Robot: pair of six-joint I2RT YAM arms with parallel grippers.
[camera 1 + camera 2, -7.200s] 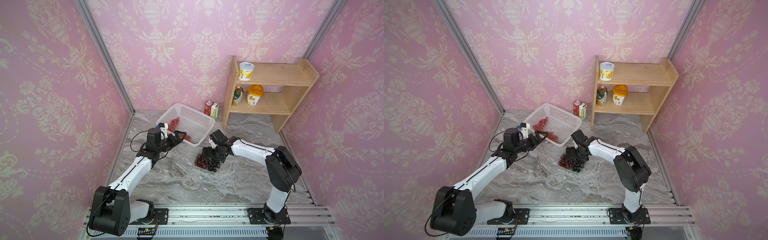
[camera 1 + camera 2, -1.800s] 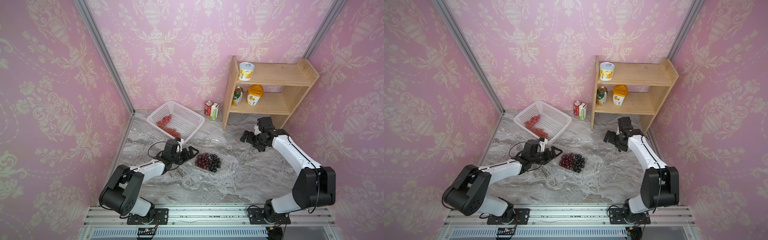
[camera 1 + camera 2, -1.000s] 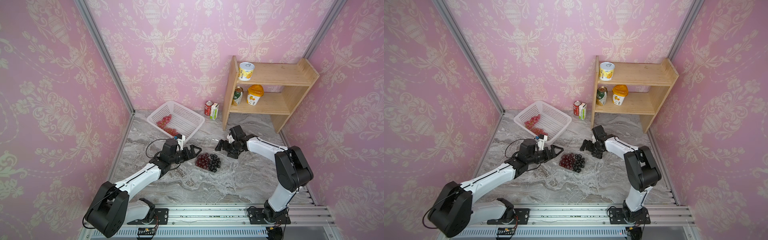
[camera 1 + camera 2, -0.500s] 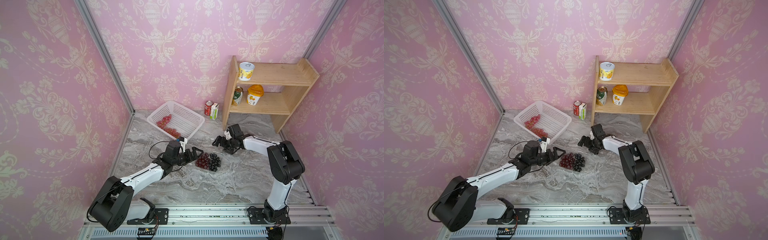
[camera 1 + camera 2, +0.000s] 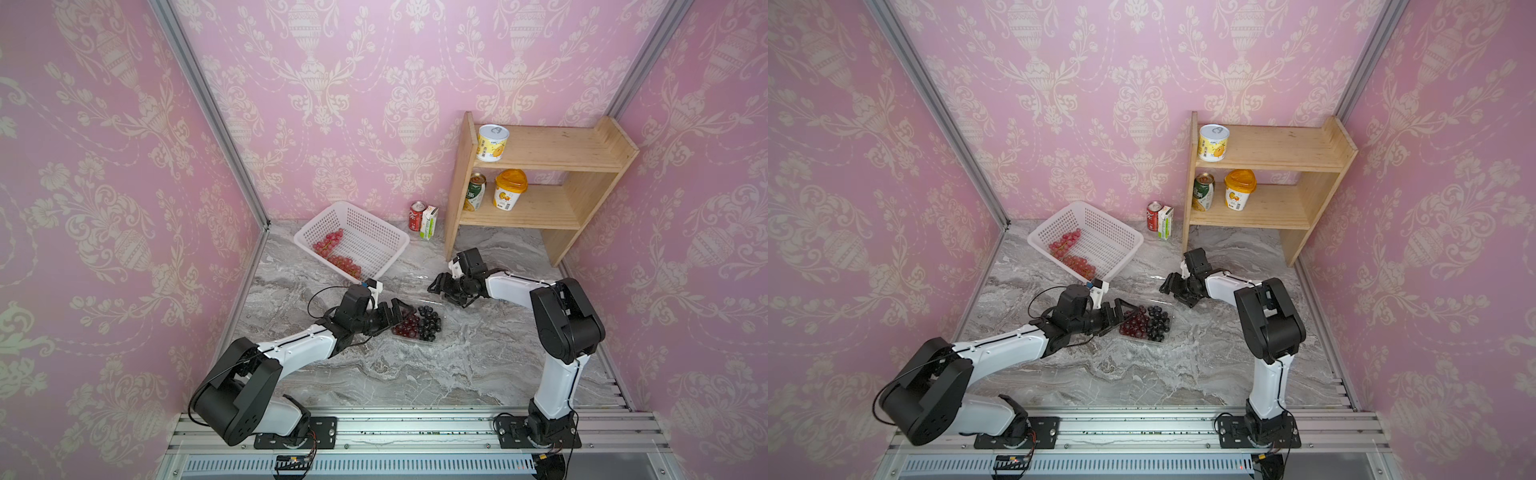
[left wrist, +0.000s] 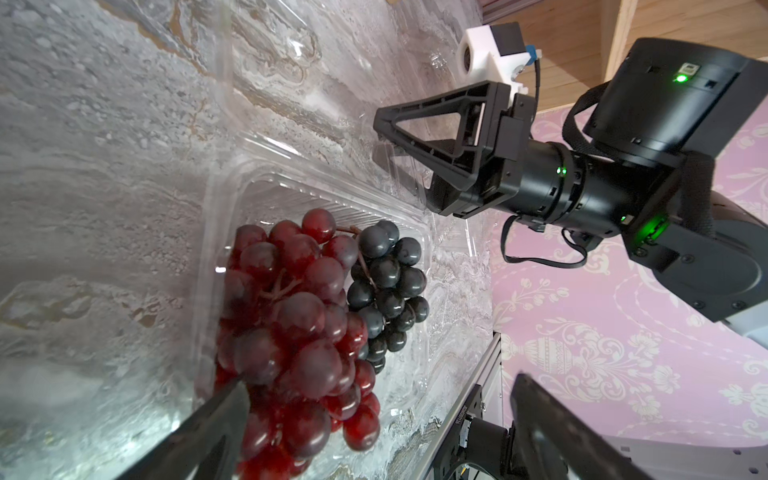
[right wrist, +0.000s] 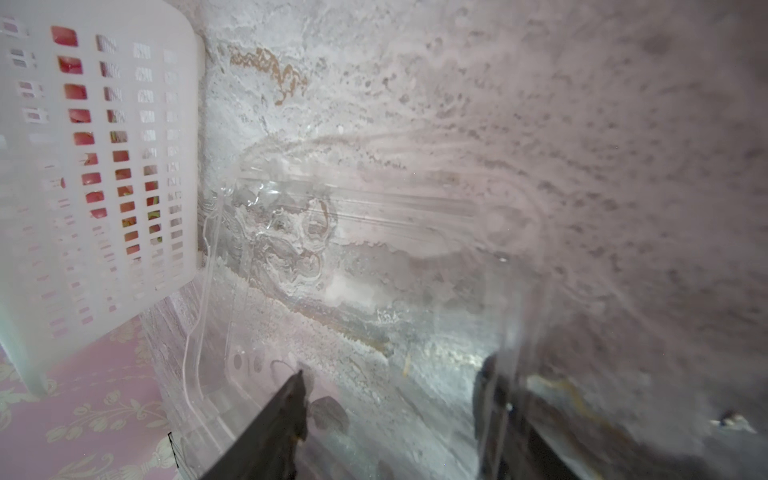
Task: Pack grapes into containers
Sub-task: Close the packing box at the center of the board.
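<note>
just beyond container (image 6: 332, 195) of grapes (image 5: 415, 324), white basket (image 5: 365, 232); left gripper (image 5: 395, 318) wide apart, right gripper (image 5: 439, 291) less so.

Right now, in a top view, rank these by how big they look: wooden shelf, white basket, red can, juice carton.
1. wooden shelf
2. white basket
3. red can and juice carton: they look about alike, so not ranked.

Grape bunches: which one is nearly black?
The small bunch in the clear container, beside the dark red bunch; the bunches in the white basket are light pink-red.
</note>
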